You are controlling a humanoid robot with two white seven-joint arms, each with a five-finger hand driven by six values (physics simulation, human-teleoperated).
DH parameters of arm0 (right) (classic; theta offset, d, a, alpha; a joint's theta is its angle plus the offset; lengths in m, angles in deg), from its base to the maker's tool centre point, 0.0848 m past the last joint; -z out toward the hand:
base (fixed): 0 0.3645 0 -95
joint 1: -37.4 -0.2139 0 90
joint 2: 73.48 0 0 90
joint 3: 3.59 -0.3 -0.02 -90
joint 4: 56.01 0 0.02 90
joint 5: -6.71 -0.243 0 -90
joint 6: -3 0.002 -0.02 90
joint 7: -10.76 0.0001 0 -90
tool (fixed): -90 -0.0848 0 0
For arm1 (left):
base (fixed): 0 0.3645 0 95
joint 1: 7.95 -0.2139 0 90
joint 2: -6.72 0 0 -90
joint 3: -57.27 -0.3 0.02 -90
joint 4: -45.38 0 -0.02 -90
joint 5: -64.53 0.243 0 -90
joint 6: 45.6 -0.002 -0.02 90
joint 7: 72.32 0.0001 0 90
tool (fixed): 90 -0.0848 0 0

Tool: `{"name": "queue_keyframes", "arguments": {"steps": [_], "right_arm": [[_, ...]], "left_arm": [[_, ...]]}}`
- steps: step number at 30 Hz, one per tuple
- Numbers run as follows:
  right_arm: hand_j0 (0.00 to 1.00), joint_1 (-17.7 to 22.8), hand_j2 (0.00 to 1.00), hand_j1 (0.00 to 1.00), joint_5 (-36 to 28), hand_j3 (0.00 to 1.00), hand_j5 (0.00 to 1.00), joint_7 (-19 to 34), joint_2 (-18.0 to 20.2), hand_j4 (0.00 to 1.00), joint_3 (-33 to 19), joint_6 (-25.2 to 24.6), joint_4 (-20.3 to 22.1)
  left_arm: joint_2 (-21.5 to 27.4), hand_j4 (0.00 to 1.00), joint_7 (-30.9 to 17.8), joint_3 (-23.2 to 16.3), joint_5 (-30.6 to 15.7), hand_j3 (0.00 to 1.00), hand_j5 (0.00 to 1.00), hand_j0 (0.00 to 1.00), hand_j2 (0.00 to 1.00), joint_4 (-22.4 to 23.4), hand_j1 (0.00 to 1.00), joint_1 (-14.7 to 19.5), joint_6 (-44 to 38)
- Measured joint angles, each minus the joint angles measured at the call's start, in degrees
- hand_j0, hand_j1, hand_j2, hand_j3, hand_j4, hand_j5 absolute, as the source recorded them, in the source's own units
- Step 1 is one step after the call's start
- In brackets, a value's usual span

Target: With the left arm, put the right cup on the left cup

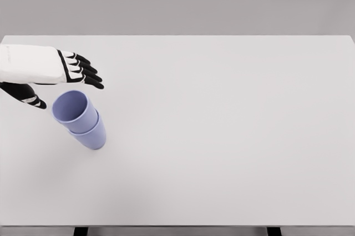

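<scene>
Two lavender-blue cups are nested, the upper cup (72, 110) sitting inside the lower cup (93, 136) on the left part of the white table (222, 136). The stack stands upright, with its mouth facing up. My left hand (66, 83) hovers just above and left of the stack, apart from it. Its fingers (86, 72) are stretched out to the right and its thumb (30, 98) hangs below, with nothing between them. No right arm shows in the head view.
The table's far edge (177, 36) runs along the top and its near edge (177, 226) along the bottom, with two dark legs below.
</scene>
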Motion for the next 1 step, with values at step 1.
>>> {"name": "queue_keyframes", "arguments": {"steps": [1], "right_arm": [[1.00,0.0,1.00,1.00,0.0,1.00,1.00,0.0,0.0,1.00,0.0,0.0,0.0]], "left_arm": [[0.0,1.00,0.0,0.1,0.0,1.00,1.00,1.00,1.00,0.0,1.00,0.0,0.0]]}}
